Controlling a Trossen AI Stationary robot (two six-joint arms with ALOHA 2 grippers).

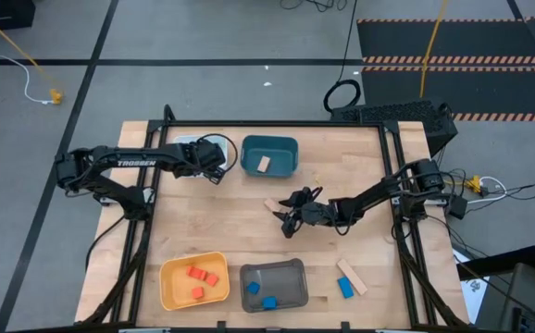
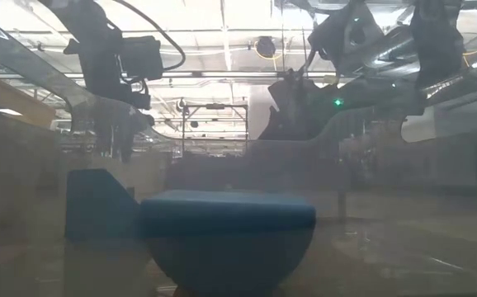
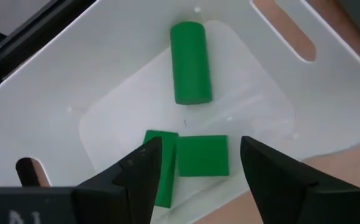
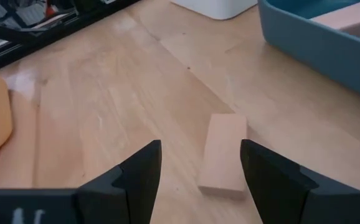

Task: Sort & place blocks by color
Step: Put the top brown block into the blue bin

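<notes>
Plain tan wood, that is what I am lining up on: a short tan bar (image 4: 224, 154) lying flat on the table (image 1: 212, 217) near its middle, just ahead of my right gripper (image 4: 200, 165). I judge it light and rigid, with smooth faces that could slip a little, so I would take it across its narrow width, pads on the two long sides near the middle. It lies slightly skewed to the fingers, so it may twist as they close.

The right gripper's jaws stand spread and empty, low over the table, the bar just beyond and between the tips. That arm reaches in from the right edge toward the centre. The teal bin (image 1: 269, 155), which already holds one tan piece (image 1: 264, 164), sits close beyond.

My left gripper (image 3: 195, 163) hangs over the white bin (image 3: 37, 93) at the far left, jaws apart and holding nothing. Below it lie a green cylinder (image 3: 190, 62) and two green blocks (image 3: 203, 155), loose on the bin floor.

Nearer me, red blocks (image 1: 203, 277) sit in the yellow bin (image 1: 167, 277) and blue ones (image 1: 260, 295) in the grey bin (image 1: 291, 268); a blue block (image 1: 344, 288) and another tan bar (image 1: 352, 277) wait on the table.
</notes>
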